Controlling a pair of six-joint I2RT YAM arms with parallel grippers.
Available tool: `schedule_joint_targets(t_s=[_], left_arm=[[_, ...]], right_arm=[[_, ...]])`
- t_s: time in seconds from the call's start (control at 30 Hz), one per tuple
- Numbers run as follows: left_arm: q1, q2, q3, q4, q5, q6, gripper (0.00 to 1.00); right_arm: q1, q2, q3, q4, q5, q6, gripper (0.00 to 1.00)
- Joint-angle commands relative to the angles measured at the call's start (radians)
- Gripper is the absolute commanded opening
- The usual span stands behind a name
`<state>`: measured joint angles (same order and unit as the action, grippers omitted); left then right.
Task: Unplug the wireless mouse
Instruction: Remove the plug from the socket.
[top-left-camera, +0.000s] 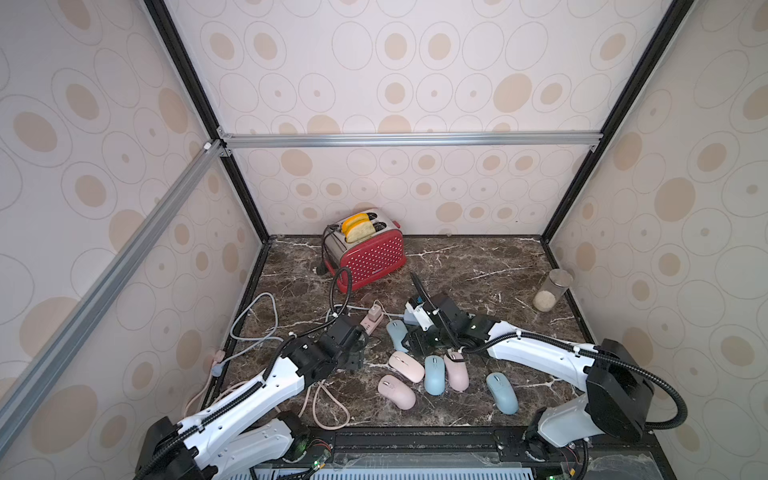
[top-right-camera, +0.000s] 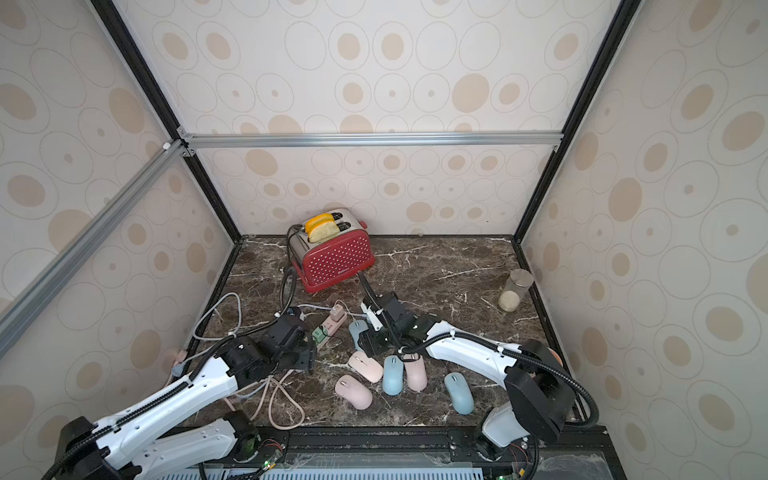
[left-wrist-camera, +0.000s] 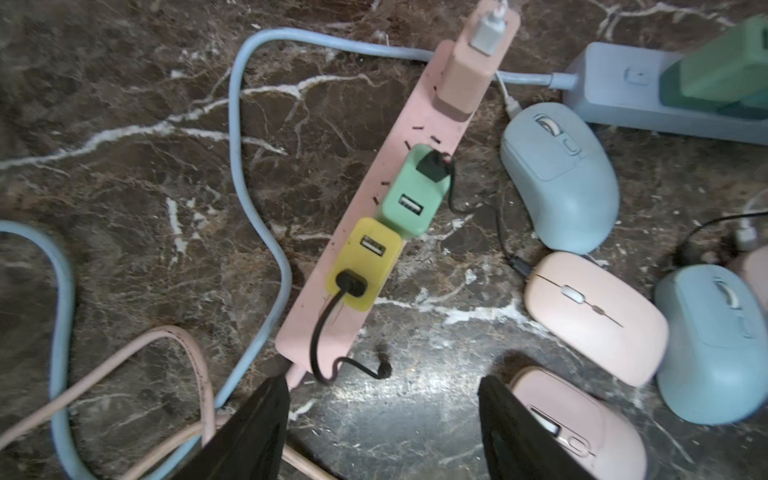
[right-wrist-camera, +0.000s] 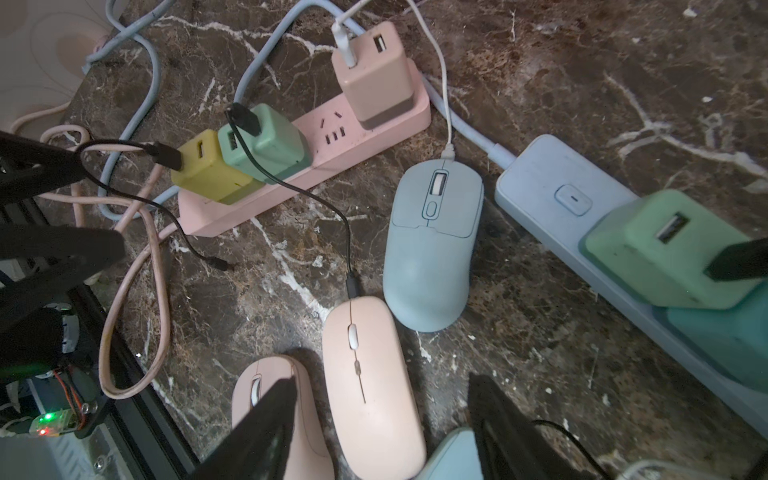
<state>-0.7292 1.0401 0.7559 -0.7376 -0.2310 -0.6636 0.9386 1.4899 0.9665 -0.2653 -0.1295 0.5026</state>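
The flat pink mouse (right-wrist-camera: 370, 374) lies mid-table, with the black cable (right-wrist-camera: 328, 208) from the green charger (right-wrist-camera: 266, 141) on the pink power strip (right-wrist-camera: 332, 153) plugged into its nose. A blue mouse (right-wrist-camera: 432, 249) and a rounded pink mouse (right-wrist-camera: 243, 399) crowd it on either side, and bare marble tabletop (right-wrist-camera: 270, 270) lies toward the strip. The right gripper (right-wrist-camera: 382, 432) hangs over its rear, pointing down, fingers spread and empty. The left gripper (left-wrist-camera: 382, 428), likewise spread and empty, hovers by the strip's cord end.
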Motion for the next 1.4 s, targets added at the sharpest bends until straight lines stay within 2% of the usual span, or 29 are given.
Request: schedule_joint_targets(t_s=[0.0,0.27,0.53,0.67,0.73,0.9,1.07,1.37], left_arm=[[-0.003,0.092,0.074,-0.013,-0.083,0.091,0.73],[-0.001,0.214,0.119,0.010,-0.149,0.140,0.71],[0.023,0.312,0.128,0.070,-0.123,0.158,0.66],[0.052,0.316,0.104,0.095,-0.062,0.158,0.64],[0.071,0.315,0.093,0.147,-0.024,0.160,0.58],[0.086,0.334,0.094,0.147,-0.002,0.173,0.55],[0.089,0.354,0.077,0.136,-0.020,0.159,0.54],[0.090,0.321,0.031,0.127,-0.074,0.112,0.41]], right_arm=[[-0.006,0.025,0.018,0.007,-0.044,0.020,0.69],[-0.009,0.030,0.010,0.017,-0.051,0.027,0.70],[-0.009,0.031,0.015,0.008,-0.054,0.030,0.69],[-0.008,0.026,0.019,-0.007,-0.049,0.024,0.69],[-0.010,0.025,0.021,-0.014,-0.048,0.021,0.69],[-0.015,0.018,0.015,-0.026,-0.050,0.016,0.70],[-0.020,0.012,0.015,-0.030,-0.056,0.012,0.70],[-0.021,0.025,0.021,-0.024,-0.064,0.012,0.70]])
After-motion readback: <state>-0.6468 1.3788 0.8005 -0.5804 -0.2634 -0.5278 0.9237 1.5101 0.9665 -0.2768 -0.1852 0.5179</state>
